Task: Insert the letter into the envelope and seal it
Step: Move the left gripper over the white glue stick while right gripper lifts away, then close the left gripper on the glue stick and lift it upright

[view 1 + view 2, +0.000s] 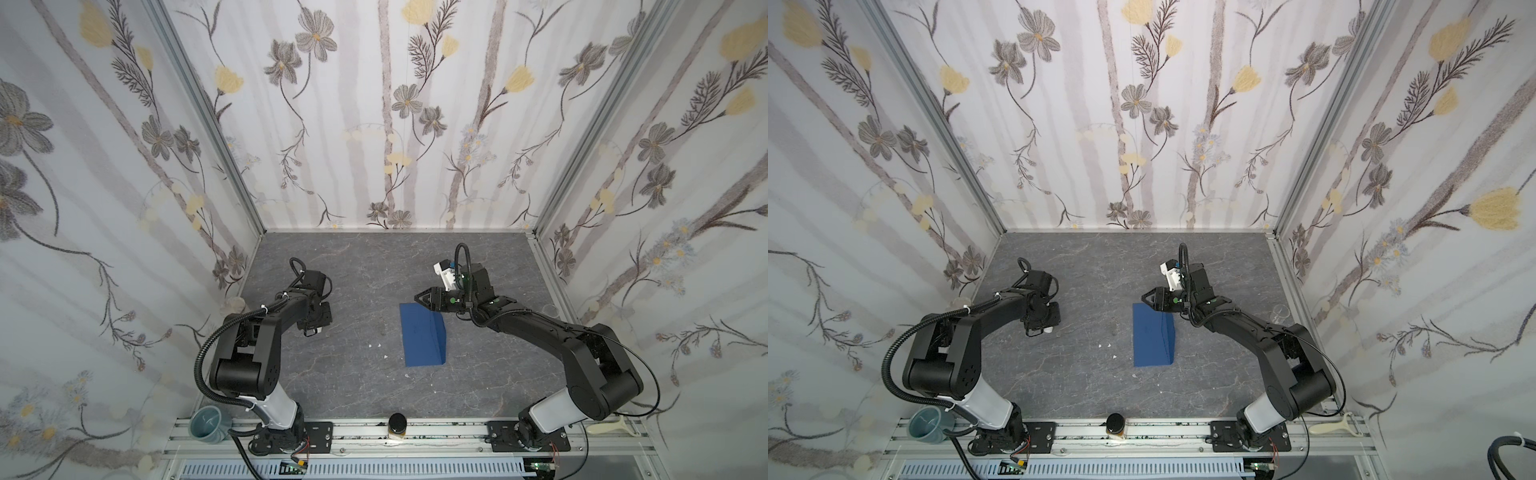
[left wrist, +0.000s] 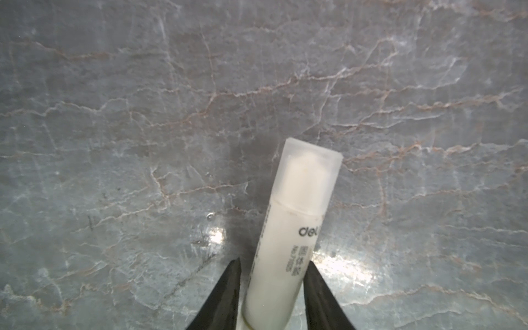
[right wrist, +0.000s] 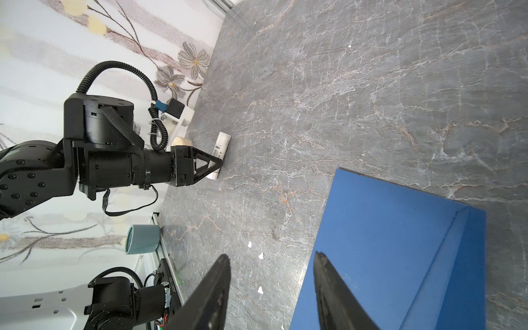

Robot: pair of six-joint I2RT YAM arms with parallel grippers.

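The dark blue envelope (image 1: 422,338) (image 1: 1152,340) (image 3: 385,243) lies flat mid-table, its pointed flap standing up along its right side. The letter is out of view. My right gripper (image 1: 419,298) (image 1: 1146,297) (image 3: 271,254) hovers open and empty over the envelope's far end. One of its fingers is above the blue paper, the other above bare table. My left gripper (image 1: 309,332) (image 1: 1040,332) (image 2: 274,261) (image 3: 220,165) points down at the table's left side. It is closing on a white glue stick (image 2: 300,200) (image 3: 221,145) lying there, cap pointing away.
Small white paper scraps (image 1: 374,345) lie left of the envelope. A teal cup (image 1: 208,422), a dark-lidded jar (image 1: 397,426) and a pale peeler (image 1: 611,428) sit along the front rail. A clear glass (image 1: 548,309) stands by the right wall. Patterned walls close three sides.
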